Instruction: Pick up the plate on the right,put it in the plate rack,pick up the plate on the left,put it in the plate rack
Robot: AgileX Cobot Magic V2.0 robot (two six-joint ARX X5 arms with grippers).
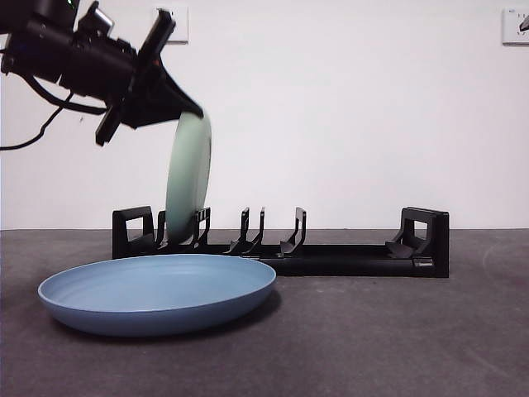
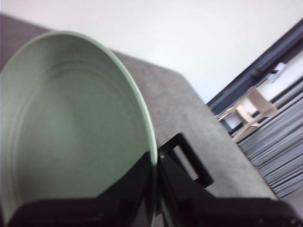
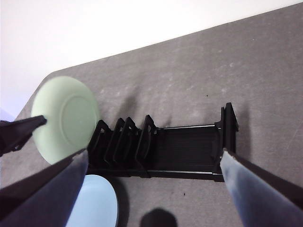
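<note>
Upright in ribbed black rack (image 1: 331, 258), smooth round green plate (image 1: 188, 178), left tool-clamped (image 1: 162, 101).

A dark grey table (image 1: 397, 339) meets a plain white wall (image 1: 347, 107). 2 small white plates (image 1: 514, 25) are fixed high on it. Beyond the table's edge stands a pale wooden stool (image 2: 252, 108).

The plate rack (image 1: 281, 248) is lying across the far side of the table (image 1: 397, 331). One plate (image 1: 188, 178) is standing upright in the rack's left end slots. The other plate (image 1: 157, 294) is lying flat, nearer, before the rack's left half.
</note>
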